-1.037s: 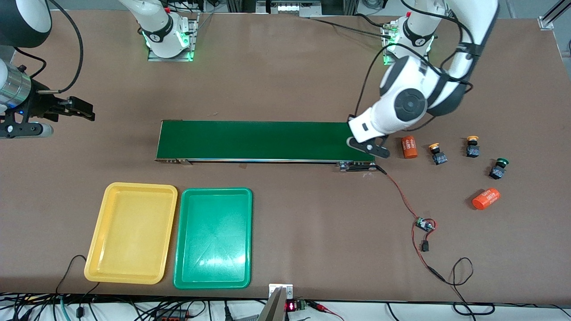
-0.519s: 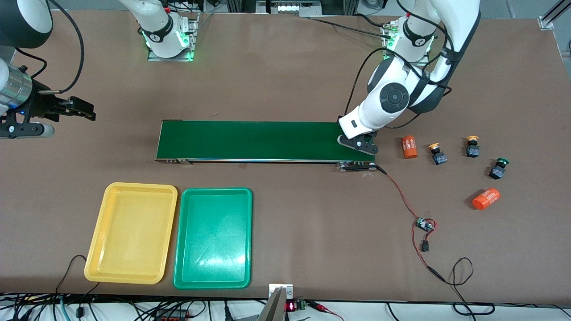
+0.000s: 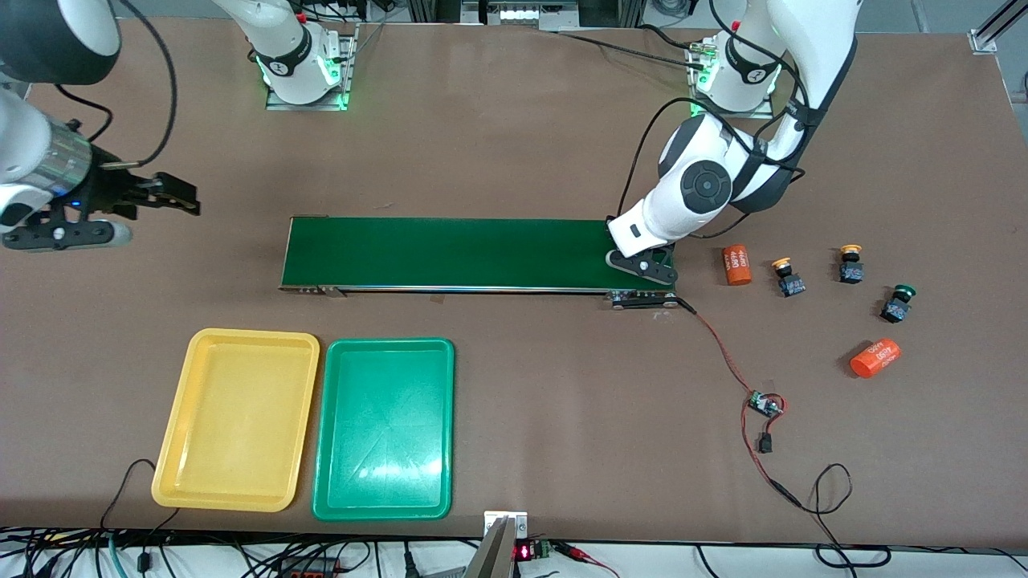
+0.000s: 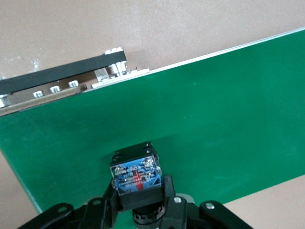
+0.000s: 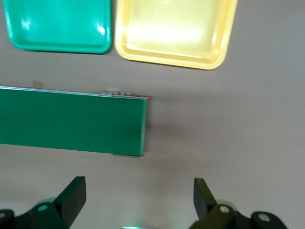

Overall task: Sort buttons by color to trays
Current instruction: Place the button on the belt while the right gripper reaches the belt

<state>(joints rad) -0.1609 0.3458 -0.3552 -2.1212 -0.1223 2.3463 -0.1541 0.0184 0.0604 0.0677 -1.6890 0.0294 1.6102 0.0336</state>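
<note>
The yellow tray and green tray lie side by side on the counter, nearer the front camera than the conveyor belt. Off the belt's end toward the left arm sit two yellow-capped buttons and a green-capped button. The left tool is over that belt end, clamped on a fourth button. The right tool is moving with fingers spread wide, holding nothing, off the belt's other end.
</note>
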